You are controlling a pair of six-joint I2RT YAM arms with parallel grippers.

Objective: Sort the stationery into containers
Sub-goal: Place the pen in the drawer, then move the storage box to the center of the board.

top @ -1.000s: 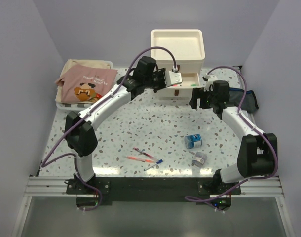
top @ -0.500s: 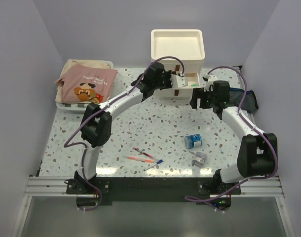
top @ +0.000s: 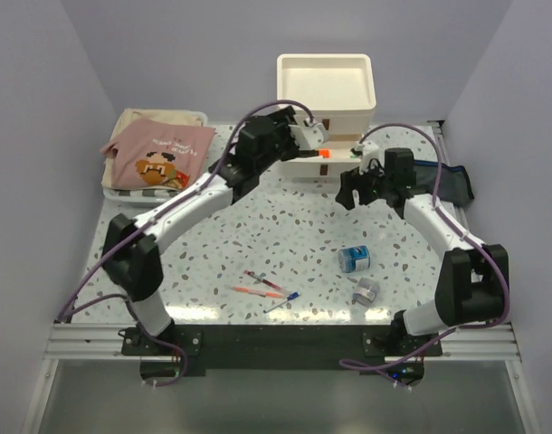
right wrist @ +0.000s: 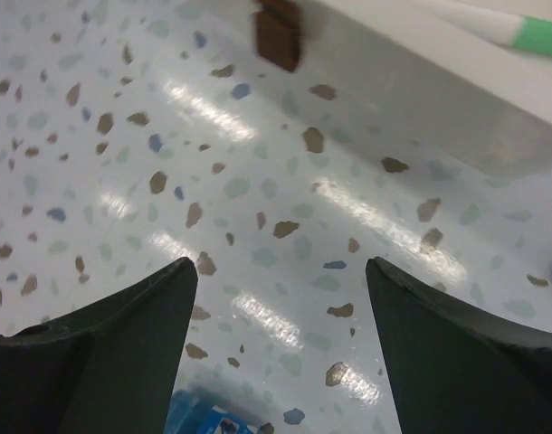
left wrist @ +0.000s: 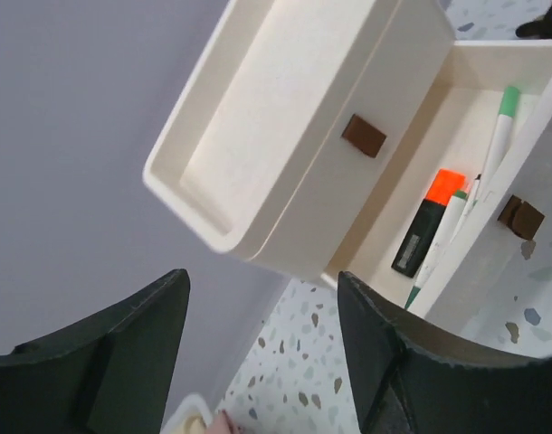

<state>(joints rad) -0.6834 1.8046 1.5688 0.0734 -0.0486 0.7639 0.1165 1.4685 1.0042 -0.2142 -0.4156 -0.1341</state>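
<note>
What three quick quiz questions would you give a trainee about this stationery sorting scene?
1. True or false: the orange-capped marker lies inside the open drawer.
2. Which rolls sit on the table? A: blue only. B: grey only. C: both the blue roll and the grey roll.
3. Fill in: the left end effector is ___ (open or shut).
Key: 1 true; 2 C; 3 open.

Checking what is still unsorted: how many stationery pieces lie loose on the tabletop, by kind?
Pens: 3 (dark pen, red pen, blue-tipped pen)
Rolls: 2 (blue roll, grey roll)
Total: 5
</note>
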